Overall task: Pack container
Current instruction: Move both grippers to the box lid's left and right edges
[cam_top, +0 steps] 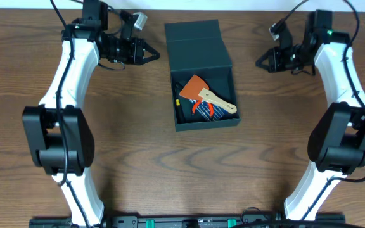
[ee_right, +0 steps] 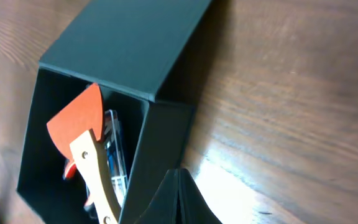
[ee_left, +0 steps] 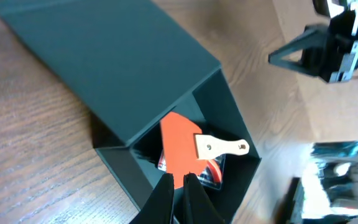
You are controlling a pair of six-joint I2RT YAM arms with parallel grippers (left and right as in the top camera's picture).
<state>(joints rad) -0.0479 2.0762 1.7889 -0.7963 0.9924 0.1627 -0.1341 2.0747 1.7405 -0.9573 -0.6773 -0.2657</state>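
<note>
The container [cam_top: 181, 120], a dark teal-grey square box, stands open at the middle of the table with its flap lid [cam_top: 195, 41] folded back toward the far side. Inside lie an orange scraper [cam_top: 198, 87] with a wooden handle [cam_top: 224, 103] and red-handled pliers [cam_top: 206, 111]. My left gripper [cam_top: 156, 56] is shut and empty, level with the lid's left edge and pointing at it. In the left wrist view its tips [ee_left: 178, 177] show against the box's inside, at the orange scraper blade. My right gripper [cam_top: 258, 62] is shut and empty, right of the box and apart from it; its tips [ee_right: 178, 171] sit beside the box wall [ee_right: 157, 143].
Brown wooden table [cam_top: 182, 171] all round the box. The two arm bases [cam_top: 59, 139] [cam_top: 341, 145] stand at the near left and near right. A rail [cam_top: 182, 221] runs along the front edge.
</note>
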